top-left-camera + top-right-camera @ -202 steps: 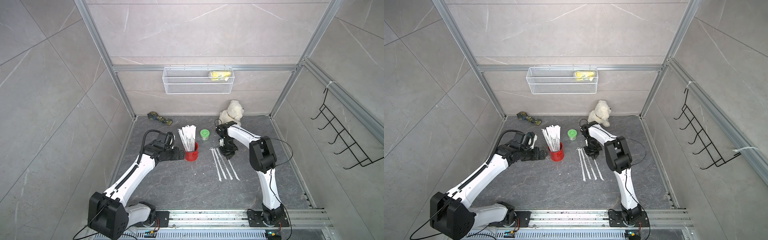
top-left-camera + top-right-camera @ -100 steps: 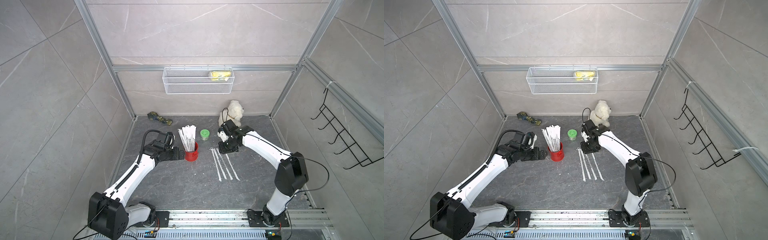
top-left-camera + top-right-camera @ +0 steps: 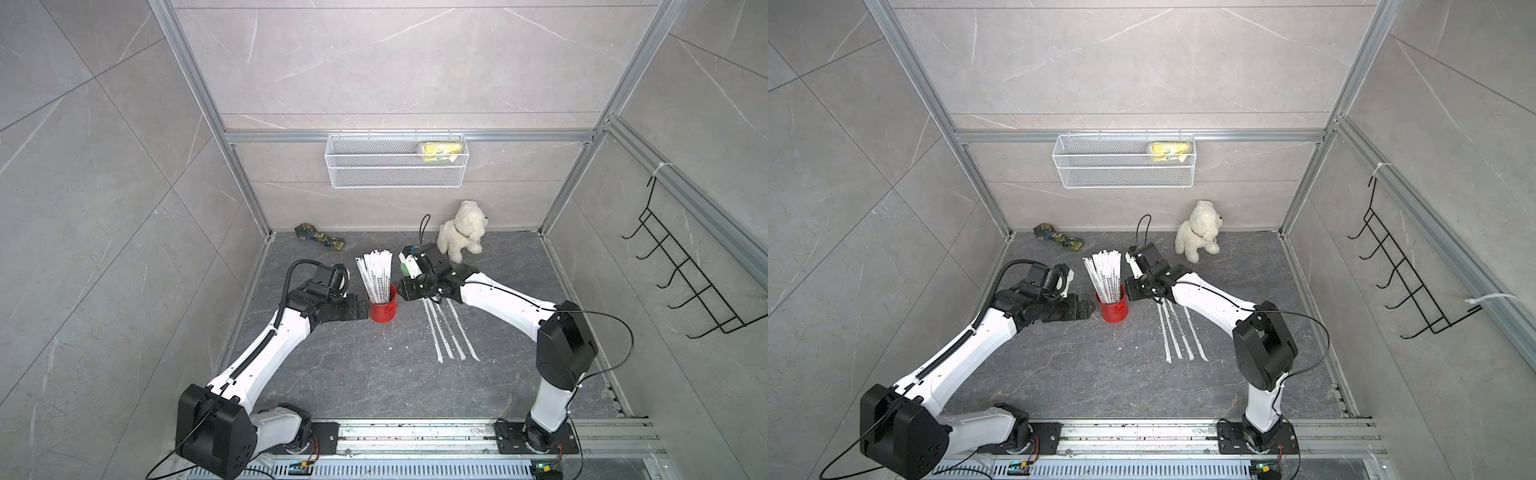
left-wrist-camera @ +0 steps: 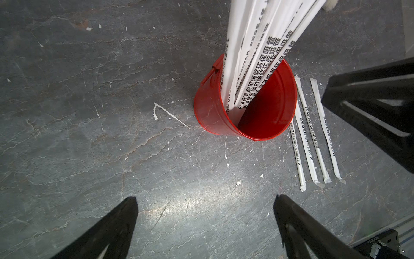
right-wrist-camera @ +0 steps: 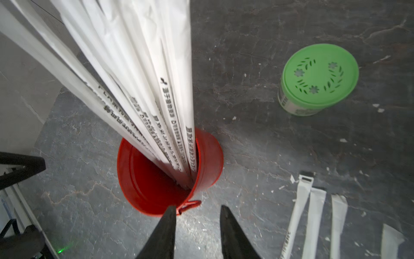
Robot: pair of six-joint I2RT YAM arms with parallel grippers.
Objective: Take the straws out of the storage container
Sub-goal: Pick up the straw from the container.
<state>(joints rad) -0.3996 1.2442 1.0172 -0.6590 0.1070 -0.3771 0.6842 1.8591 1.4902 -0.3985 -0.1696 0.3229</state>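
The storage container, a red can (image 3: 382, 311) (image 3: 1112, 311), stands on the dark floor with a bundle of white printed straws (image 3: 376, 274) (image 3: 1106, 274) leaning out of it. Several more straws (image 3: 446, 332) (image 3: 1179, 332) lie side by side on the floor to its right. My left gripper (image 3: 360, 309) (image 4: 205, 197) is wide open at the can's left side, with only bare floor between its fingers. My right gripper (image 3: 401, 291) (image 5: 198, 207) hovers just right of the can (image 5: 170, 179), jaws partly open and empty, close to the can's small handle loop.
A green-lidded jar (image 5: 318, 76) stands behind the can, under my right wrist in both top views. A white plush dog (image 3: 459, 232) and a patterned cloth (image 3: 320, 239) lie by the back wall. A wire basket (image 3: 395, 166) hangs above.
My right arm has swung left from above the straws on the floor to the can's right side, and its jaws have parted. The left arm has not moved.
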